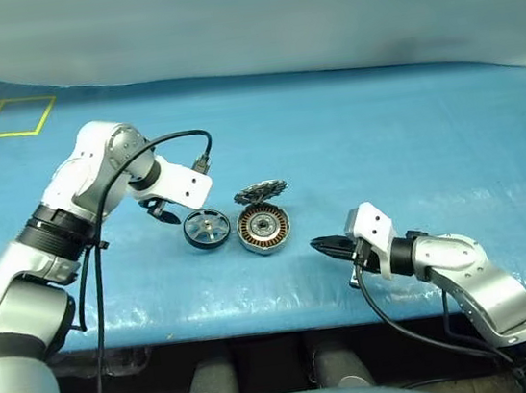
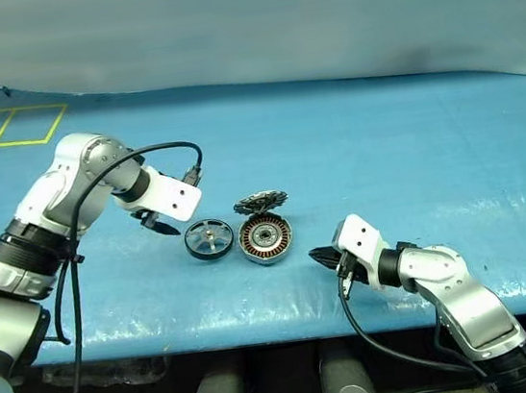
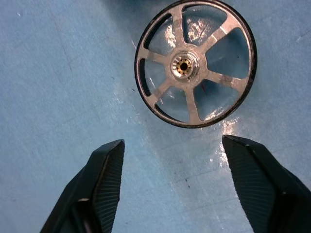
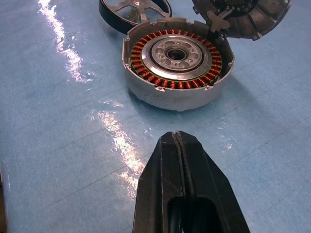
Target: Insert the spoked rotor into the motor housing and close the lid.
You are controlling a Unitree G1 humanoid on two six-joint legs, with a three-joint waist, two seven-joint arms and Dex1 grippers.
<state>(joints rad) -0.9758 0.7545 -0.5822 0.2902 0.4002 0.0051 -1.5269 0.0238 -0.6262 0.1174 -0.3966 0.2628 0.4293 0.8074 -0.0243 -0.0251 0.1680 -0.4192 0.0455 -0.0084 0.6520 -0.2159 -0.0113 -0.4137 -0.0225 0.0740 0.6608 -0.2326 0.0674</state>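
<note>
Your spoked rotor (image 1: 206, 228) lies flat on the blue worktop (image 1: 382, 142), just left of the motor housing (image 1: 263, 229). Lid (image 1: 261, 193) leans behind housing. L tool (image 3: 172, 187) just left of rotor, jaws apart, holding nothing. R tool (image 4: 187, 189) clenched empty, right of housing.

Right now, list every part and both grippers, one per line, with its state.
spoked rotor: flat on the table, ungripped, not yet in the housing.
motor housing: open, copper windings showing, nothing inserted.
lid: raised at the housing's far edge, tilted, not closed.
left gripper: jaws open, above the table, short of the rotor.
right gripper: jaws shut, empty, pointing at the housing.
</note>
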